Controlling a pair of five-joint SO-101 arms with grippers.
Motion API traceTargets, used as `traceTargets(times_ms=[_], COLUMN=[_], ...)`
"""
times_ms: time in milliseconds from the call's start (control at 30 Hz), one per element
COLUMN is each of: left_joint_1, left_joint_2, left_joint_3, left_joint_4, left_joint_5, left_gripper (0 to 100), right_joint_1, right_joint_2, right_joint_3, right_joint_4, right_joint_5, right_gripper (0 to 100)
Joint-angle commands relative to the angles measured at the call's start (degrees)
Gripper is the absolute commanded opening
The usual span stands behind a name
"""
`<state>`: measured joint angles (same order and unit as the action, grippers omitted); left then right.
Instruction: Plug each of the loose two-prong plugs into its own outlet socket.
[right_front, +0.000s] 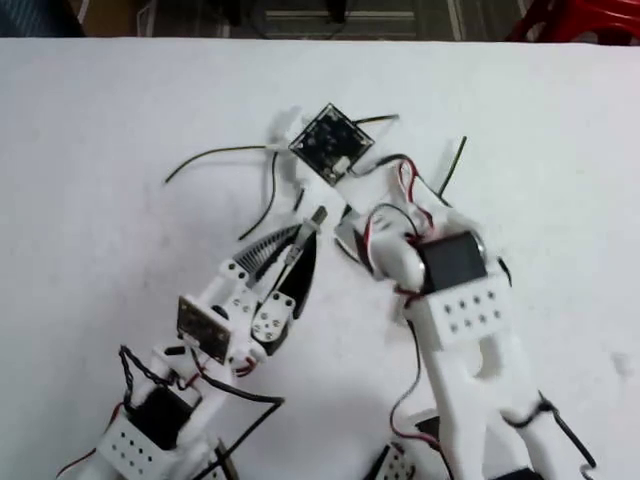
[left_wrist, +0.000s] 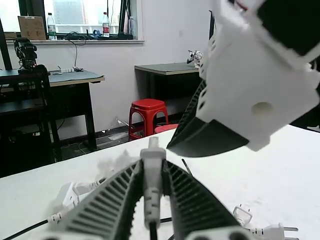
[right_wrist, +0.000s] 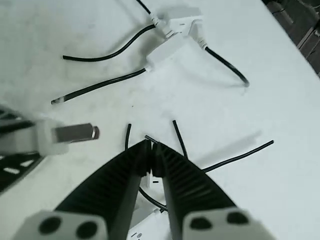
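Left gripper (right_front: 300, 243) slanting up from the near-left edge of the table toward its middle, black ribbed fingers (left_wrist: 117, 197) clamped on a white two-prong plug with a black cord (left_wrist: 151, 157), metal prongs poking past the tips. Right arm (right_front: 455, 305) bent over just beside it, wrist tipped downward. Right gripper (right_wrist: 151, 146) aimed at the white tabletop (right_front: 110, 90), tips pinched together over a small white cabled piece (right_wrist: 151, 175). Farther off, loose white plugs and sockets (right_wrist: 175, 27) lying clustered, cords trailing.

No readable text, no legible labels, numbers or signs in any view
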<state>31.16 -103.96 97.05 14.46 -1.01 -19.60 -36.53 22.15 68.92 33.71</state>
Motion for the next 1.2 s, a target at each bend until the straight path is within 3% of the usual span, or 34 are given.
traceTargets(times_ms=[0,133,267,433,700,1167], left_joint_1=[0.57,0.57,0.57,0.57,0.57,0.48], left_joint_2=[-0.57,-0.57,-0.57,-0.57,-0.57,-0.57], left_joint_3=[-0.18,-0.18,-0.18,-0.18,-0.18,-0.18], left_joint_4=[-0.35,-0.35,-0.35,-0.35,-0.35,-0.44], left_joint_5=[0.44,0.44,0.35,0.18,0.35,0.35], left_gripper=[2,2,2,2,2,2], right_joint_1=[-2.07,-10.33,-13.32,-12.35,-3.12,-1.98], right_joint_2=[-5.49,-7.43,-6.37,-1.10,5.93,-5.41], right_joint_3=[-6.07,-11.34,-10.29,-9.23,-5.89,14.07], right_joint_4=[2.33,8.40,5.76,3.03,-1.45,-9.10], right_joint_5=[0.97,-0.62,-3.34,-3.60,-3.34,-3.16], right_gripper=[2.0,2.0,2.0,2.0,2.0,2.0])
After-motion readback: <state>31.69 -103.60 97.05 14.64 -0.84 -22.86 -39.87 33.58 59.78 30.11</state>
